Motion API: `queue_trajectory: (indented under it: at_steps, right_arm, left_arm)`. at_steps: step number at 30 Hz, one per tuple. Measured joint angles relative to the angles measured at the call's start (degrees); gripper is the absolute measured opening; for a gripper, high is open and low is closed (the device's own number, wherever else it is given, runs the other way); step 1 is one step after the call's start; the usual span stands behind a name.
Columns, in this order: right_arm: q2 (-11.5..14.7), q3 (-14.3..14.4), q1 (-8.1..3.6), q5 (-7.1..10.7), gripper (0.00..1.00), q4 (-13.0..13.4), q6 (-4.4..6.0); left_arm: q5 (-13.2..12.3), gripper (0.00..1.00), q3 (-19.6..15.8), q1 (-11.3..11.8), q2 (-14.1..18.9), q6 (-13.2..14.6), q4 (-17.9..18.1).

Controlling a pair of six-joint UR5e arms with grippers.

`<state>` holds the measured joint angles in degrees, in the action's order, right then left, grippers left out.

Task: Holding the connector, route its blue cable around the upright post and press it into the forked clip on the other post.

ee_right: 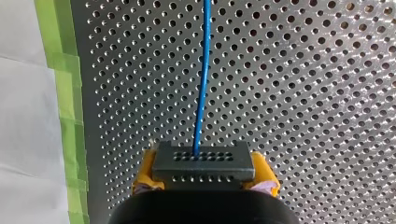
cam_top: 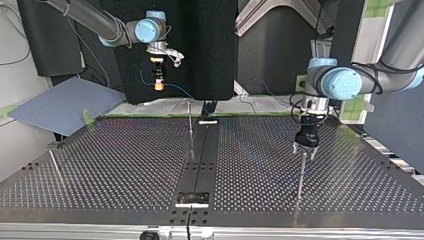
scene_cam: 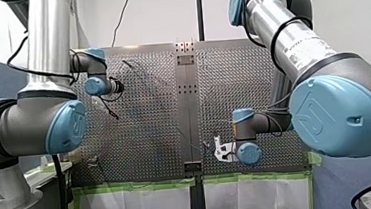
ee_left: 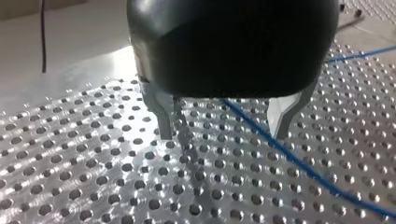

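Observation:
My right gripper [ee_right: 204, 181] has its yellow pads [ee_right: 145, 173] shut on a dark rectangular connector [ee_right: 203, 157]. A blue cable [ee_right: 202, 79] leaves the connector's face and runs straight ahead over the perforated plate. At the top view's left this gripper [cam_top: 159, 81] hangs high above the table's far edge, with the cable [cam_top: 181, 92] trailing down from it. My left gripper [ee_left: 224, 133] is open, its metal fingers [ee_left: 164, 116] either side of a thin upright post [ee_left: 186, 140]. The blue cable [ee_left: 285, 156] lies on the plate under it. In the top view my left gripper [cam_top: 305, 148] sits just over that post [cam_top: 301, 175].
Another thin post [cam_top: 190, 120] stands near the table's middle and a third [cam_top: 54, 165] at the top view's left. A dark centre strip [cam_top: 200, 165] splits the perforated table. Green tape [ee_right: 65, 93] edges the plate beside white sheeting.

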<state>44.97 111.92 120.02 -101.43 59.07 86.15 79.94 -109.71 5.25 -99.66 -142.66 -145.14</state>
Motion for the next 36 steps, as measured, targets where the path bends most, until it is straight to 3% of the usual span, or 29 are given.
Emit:
queue_trajectory:
  at_steps: [16,25,29,36]
  right_arm:
    - [0.0,0.0,0.0,0.18,0.0,0.0,0.01]
    - [0.0,0.0,0.01,0.17,0.0,-0.1,0.01]
    - [0.0,0.0,0.06,0.18,0.0,-0.1,0.03]
    - [0.0,0.0,0.24,0.38,0.0,0.0,0.08]
  left_arm:
    - [-0.3,1.0,-3.2,-0.1,2.3,-8.3,2.0]
    - [1.5,1.0,-6.8,1.6,5.6,-12.0,2.2]
    - [1.9,1.0,-8.6,3.0,7.4,-11.8,1.8]
    - [4.2,1.0,-10.5,6.2,10.6,-9.0,-1.0]
